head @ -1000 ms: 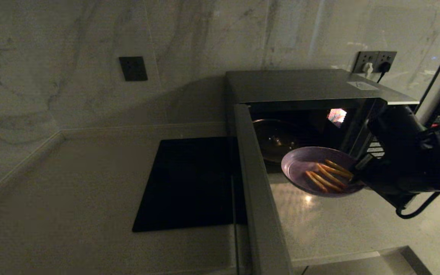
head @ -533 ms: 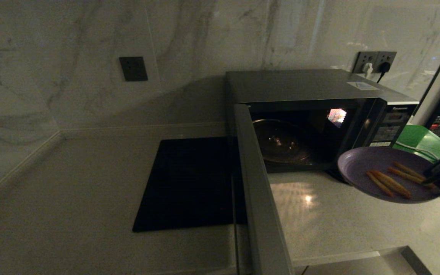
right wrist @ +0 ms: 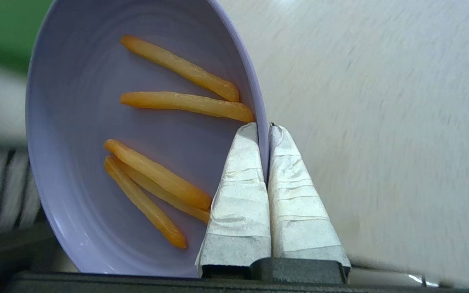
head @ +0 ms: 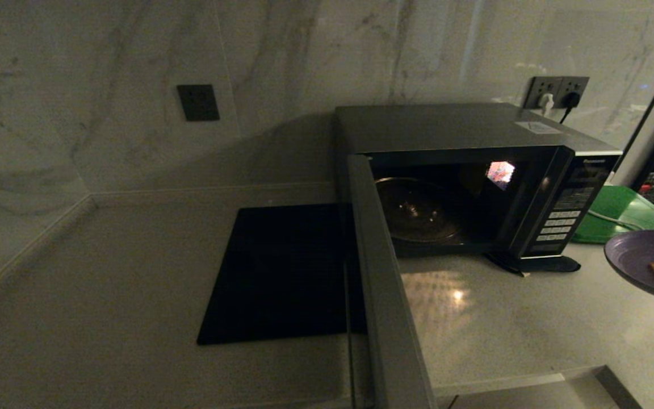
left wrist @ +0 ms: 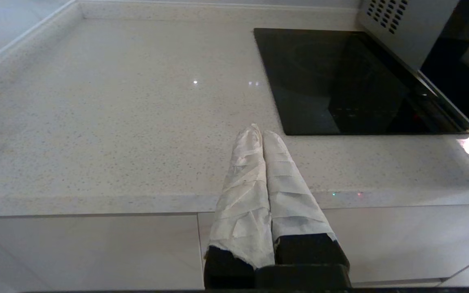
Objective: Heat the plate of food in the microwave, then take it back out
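The plate of food [head: 642, 258] hangs in the air at the right edge of the head view, above the bench [head: 520, 324] and well clear of the microwave [head: 452, 170]. A second earlier it was right at the oven's open mouth, and half a second ago it was in front of the button panel [head: 560, 218]; it has since swung out to the right, so only its left part shows. The right tool [right wrist: 268, 128] pinches the plate's raised rim between its two white-wrapped fingers [right wrist: 242, 183], one inside the rim and one outside. Five golden fries [right wrist: 177, 103] lie on the lilac plate. The microwave door [head: 386, 295] stands wide open toward the bench's front edge, with the glass turntable [head: 418, 213] bare inside, as in both earlier frames. A green tray [head: 616, 213] rests on the bench to the right of the oven, behind the plate. The left tool [left wrist: 262, 134], fingers pressed together and holding nothing, sits parked off the bench's front edge, near the black cooktop [left wrist: 340, 81].
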Tool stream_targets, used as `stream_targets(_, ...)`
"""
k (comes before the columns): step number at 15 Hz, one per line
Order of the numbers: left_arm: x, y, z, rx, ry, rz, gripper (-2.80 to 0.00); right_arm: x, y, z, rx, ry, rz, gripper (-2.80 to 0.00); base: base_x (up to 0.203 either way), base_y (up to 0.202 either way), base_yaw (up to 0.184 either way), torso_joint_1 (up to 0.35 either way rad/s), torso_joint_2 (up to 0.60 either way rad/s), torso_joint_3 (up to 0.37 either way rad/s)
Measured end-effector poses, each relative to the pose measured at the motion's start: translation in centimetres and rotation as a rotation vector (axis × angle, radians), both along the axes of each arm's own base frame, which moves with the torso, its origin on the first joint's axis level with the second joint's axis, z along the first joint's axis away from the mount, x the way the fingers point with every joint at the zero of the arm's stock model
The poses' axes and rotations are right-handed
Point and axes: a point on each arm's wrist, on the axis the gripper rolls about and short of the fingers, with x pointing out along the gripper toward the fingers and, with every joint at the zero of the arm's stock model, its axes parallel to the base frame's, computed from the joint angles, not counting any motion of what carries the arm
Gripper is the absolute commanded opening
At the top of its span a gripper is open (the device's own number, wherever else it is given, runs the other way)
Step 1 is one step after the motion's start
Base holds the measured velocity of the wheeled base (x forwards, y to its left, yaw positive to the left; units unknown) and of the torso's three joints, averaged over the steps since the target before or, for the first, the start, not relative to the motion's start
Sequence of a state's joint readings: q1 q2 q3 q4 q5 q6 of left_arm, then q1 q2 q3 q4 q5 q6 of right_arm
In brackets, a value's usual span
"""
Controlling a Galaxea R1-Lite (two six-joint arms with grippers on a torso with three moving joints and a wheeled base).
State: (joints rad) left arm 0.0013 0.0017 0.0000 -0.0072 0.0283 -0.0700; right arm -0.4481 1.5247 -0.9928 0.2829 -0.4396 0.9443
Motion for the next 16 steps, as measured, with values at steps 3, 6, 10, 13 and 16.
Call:
stream_targets(3, 0.0, 0.0, 0.0, 0.000, 0.000, -0.001, -2.80, 1.4, -3.7, -2.0, -0.012, 0.031, -0.048, -2.80, 0.000, 0.000, 0.000, 0.000, 0.00, 0.000)
stream_targets(6, 0.0, 0.0, 0.0, 0.000, 0.000, -0.001, -2.80, 2.4, -7.1, -4.2, 0.001, 0.078, -0.078, -2.80, 0.000, 0.000, 0.000, 0.000, 0.00, 0.000)
stream_targets(10, 0.0, 0.0, 0.0, 0.000, 0.000, -0.001, -2.80, 2.9, -9.9, -7.4, 0.081, 0.151, -0.058, -2.80, 0.000, 0.000, 0.000, 0.000, 0.00, 0.000)
stream_targets(13, 0.0, 0.0, 0.0, 0.000, 0.000, -0.001, -2.80, 2.9, -11.3, -9.1, 0.127, 0.177, -0.075, -2.80, 0.000, 0.000, 0.000, 0.000, 0.00, 0.000)
stream_targets(16, 0.0, 0.0, 0.0, 0.000, 0.000, 0.000, -2.80, 2.6, -12.3, -9.8, 0.156, 0.178, -0.076, -2.80, 0.000, 0.000, 0.000, 0.000, 0.00, 0.000)
